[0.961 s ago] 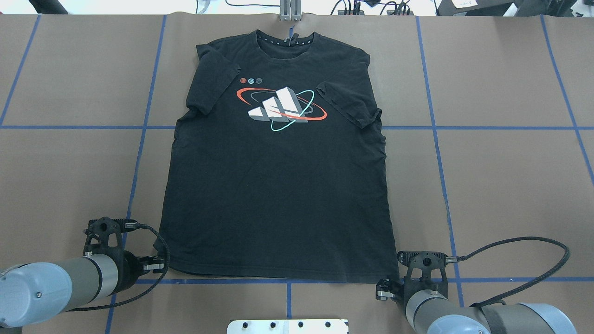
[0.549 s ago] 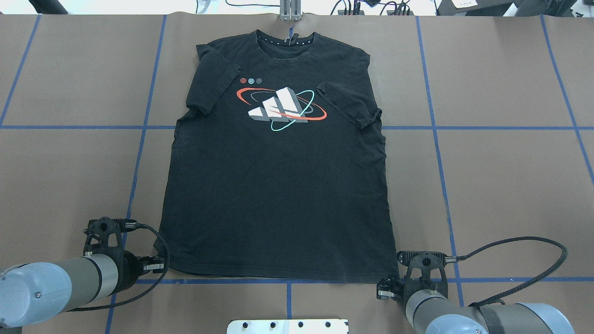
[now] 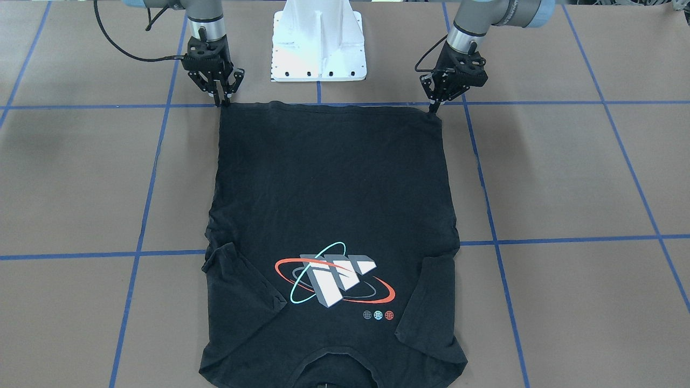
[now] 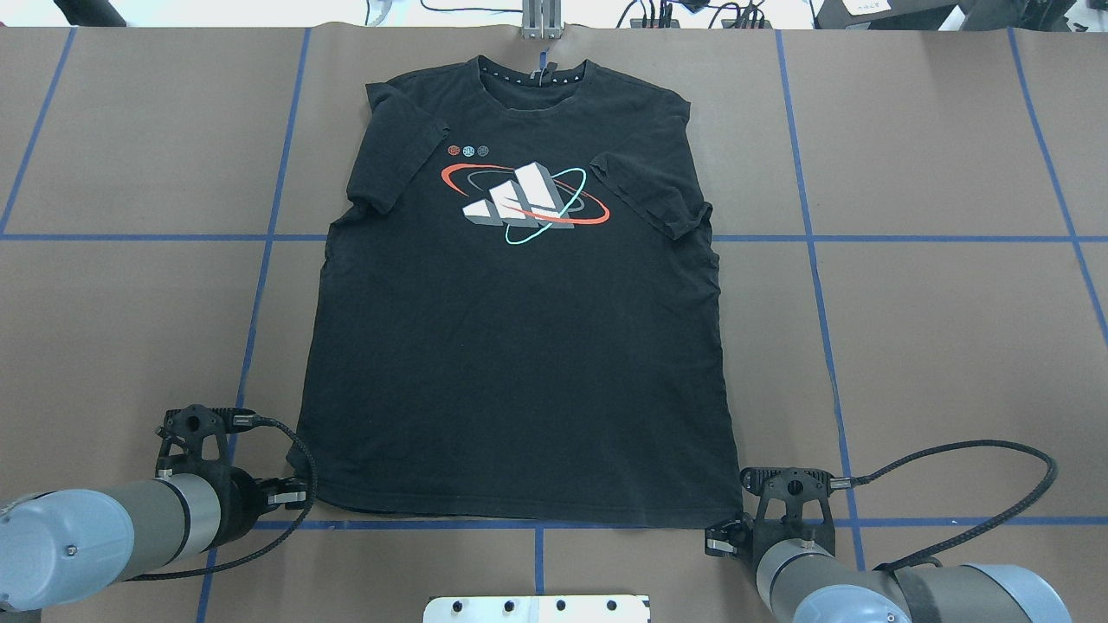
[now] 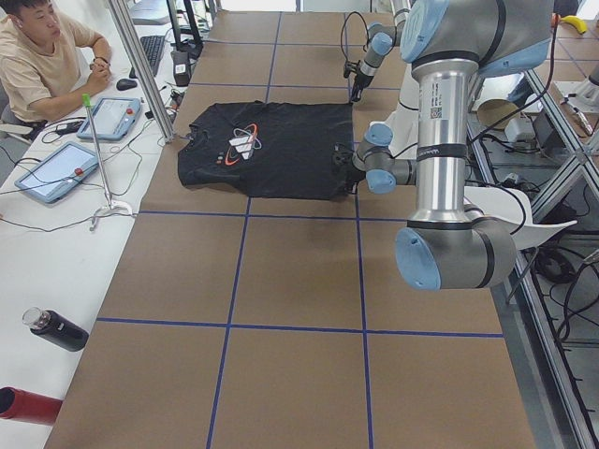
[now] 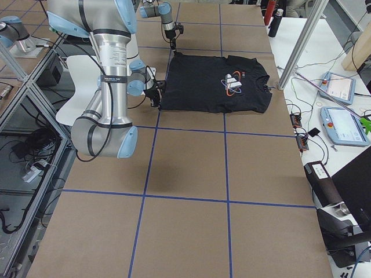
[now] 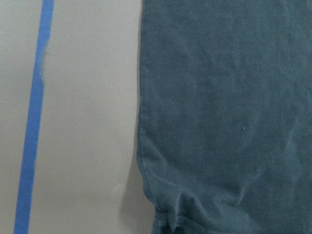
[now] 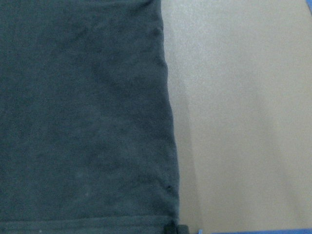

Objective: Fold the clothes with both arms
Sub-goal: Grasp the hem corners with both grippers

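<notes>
on the brown table [image 4: 952,346] gridded with blue tape: one black t-shirt [image 4: 519,389], spread flat, orbit graphic [image 4: 524,203] up, sleeves folded inward, collar far from the robot, hem nearest it. left gripper [image 3: 434,108], jaws clenched on the hem's left corner, cloth puckered there; right gripper [image 3: 221,101], jaws closing on the hem's right corner.

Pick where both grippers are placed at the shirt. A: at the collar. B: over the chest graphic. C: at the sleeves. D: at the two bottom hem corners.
D: the left gripper and the right gripper each sit at one bottom hem corner of the T-shirt.
</notes>
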You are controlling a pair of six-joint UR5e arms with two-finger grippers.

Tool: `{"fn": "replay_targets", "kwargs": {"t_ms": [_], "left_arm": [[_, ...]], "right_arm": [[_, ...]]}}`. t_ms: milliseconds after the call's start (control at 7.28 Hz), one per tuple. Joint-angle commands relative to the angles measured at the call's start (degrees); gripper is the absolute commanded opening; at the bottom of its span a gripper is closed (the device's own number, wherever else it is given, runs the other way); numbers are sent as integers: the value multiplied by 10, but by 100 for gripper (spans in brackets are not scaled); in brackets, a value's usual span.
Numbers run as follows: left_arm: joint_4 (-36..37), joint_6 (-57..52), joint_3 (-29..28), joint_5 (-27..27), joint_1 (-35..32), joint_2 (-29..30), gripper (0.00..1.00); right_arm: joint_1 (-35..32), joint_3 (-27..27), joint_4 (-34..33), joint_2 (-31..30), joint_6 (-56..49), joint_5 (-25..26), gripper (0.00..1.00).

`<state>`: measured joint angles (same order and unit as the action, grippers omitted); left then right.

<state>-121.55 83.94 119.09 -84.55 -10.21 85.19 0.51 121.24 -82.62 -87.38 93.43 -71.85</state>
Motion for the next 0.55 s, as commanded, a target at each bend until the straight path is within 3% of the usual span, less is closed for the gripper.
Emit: {"fn": "replay_targets", "kwargs": {"t_ms": [0, 275, 412], "left_arm": [[0, -3, 3, -1, -1, 1, 0], [36, -48, 73, -30, -10, -6, 0], [110, -67, 148, -84, -13, -6, 0]], "right_arm": [[-23, 16, 0, 0, -2, -20, 0], [-59, 100, -37, -16, -21, -79, 0], [-58, 159, -83, -17, -24, -107, 0]]}}
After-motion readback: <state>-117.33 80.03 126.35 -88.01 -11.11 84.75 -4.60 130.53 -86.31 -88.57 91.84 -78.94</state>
